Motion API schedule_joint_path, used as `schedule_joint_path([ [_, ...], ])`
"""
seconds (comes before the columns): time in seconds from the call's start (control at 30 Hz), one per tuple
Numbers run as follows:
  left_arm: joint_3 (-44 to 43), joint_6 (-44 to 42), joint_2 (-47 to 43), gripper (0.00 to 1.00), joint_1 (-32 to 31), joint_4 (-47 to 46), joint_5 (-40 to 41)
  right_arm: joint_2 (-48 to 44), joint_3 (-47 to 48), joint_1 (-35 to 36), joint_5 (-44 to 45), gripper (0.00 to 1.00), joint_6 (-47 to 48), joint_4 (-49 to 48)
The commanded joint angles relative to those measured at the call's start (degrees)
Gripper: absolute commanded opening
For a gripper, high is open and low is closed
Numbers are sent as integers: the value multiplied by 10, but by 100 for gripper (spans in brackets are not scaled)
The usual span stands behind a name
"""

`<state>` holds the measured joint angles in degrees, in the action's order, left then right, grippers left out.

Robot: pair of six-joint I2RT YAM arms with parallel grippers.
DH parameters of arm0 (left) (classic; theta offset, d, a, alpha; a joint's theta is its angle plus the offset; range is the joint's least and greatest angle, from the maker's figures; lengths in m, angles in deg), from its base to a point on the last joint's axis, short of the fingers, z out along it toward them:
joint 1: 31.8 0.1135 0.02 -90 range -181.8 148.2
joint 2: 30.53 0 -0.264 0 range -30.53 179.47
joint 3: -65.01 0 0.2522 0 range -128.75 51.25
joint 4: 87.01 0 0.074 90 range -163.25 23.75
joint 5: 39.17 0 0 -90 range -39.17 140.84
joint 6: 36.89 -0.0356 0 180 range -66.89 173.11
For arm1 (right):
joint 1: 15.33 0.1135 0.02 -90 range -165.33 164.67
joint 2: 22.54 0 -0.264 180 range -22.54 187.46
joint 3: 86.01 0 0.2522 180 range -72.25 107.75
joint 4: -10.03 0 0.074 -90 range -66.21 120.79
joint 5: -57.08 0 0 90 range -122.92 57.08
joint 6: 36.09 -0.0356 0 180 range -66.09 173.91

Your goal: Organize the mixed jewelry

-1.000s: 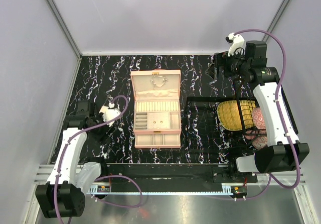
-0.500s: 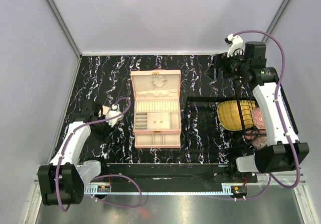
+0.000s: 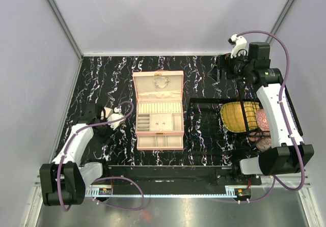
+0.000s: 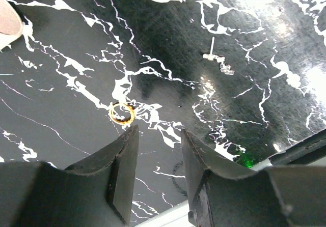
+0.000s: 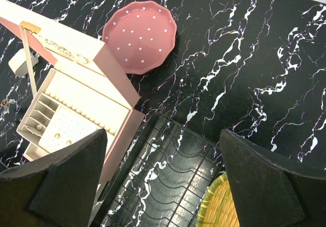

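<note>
My left gripper [image 4: 158, 135] hangs low over the marble table [image 4: 61, 59], jaws partly apart and empty. The gold ring [image 4: 121, 113] lies just past my left fingertip, with a stud earring [image 4: 213, 54] further right. I judge the ring pick is the step in hand. Next I need to straddle it, then pinch. The pink jewelry case [image 3: 158, 110] is open. My right gripper [image 5: 163, 155] is wide apart and empty.
</note>
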<state>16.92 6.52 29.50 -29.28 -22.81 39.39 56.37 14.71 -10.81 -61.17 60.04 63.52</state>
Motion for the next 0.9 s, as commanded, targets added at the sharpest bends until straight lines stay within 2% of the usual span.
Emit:
schedule_joint_path([
  [0.0,0,-13,8,42,8,-31,13,0,1,5,-15,97,4,-4],
  [0.87,8,-30,54,37,35,-58,0,4,0,4,-9,98,1,-3],
])
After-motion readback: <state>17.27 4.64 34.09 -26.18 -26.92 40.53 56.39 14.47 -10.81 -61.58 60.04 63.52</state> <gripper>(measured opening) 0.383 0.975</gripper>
